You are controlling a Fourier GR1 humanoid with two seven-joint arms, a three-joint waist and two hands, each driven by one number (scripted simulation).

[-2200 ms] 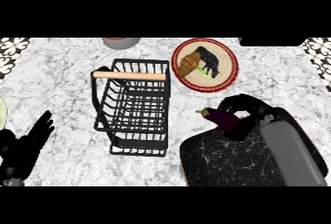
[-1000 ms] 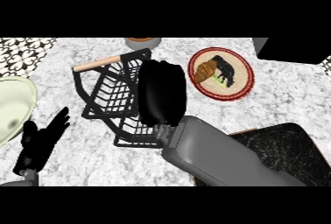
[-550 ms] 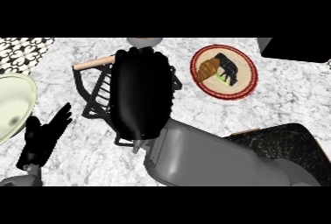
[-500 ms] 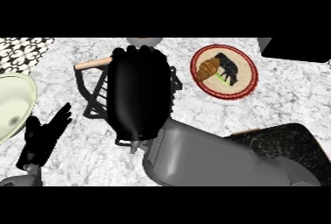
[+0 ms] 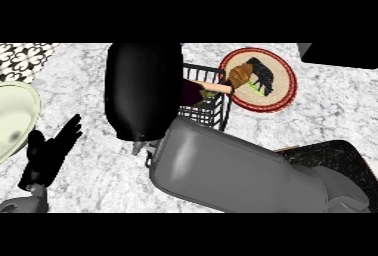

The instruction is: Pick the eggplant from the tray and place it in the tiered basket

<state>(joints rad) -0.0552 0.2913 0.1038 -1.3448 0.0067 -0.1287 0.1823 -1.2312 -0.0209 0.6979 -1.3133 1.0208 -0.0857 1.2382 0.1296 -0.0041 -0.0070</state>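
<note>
My right hand (image 5: 144, 90) hangs over the black wire tiered basket (image 5: 214, 107), its back toward the view and hiding most of the basket. The dark purple eggplant (image 5: 192, 92) pokes out from the hand's right side, inside the basket's outline, just below the tan handle (image 5: 215, 88). The hand is curled on it. The grey right forearm (image 5: 229, 170) fills the middle of the view. The black tray (image 5: 328, 152) shows partly at the lower right, behind the forearm. My left hand (image 5: 48, 152) rests open at the lower left, fingers up.
A red-rimmed woven plate (image 5: 284, 82) with a croissant and a dark item lies right of the basket. A pale green plate (image 5: 15, 117) sits at the left edge. A dark object (image 5: 339, 52) is at the top right corner.
The right hand carried the eggplant from the tray at the right to above the basket. It now looms larger and further up the view. The left hand has stayed put.
</note>
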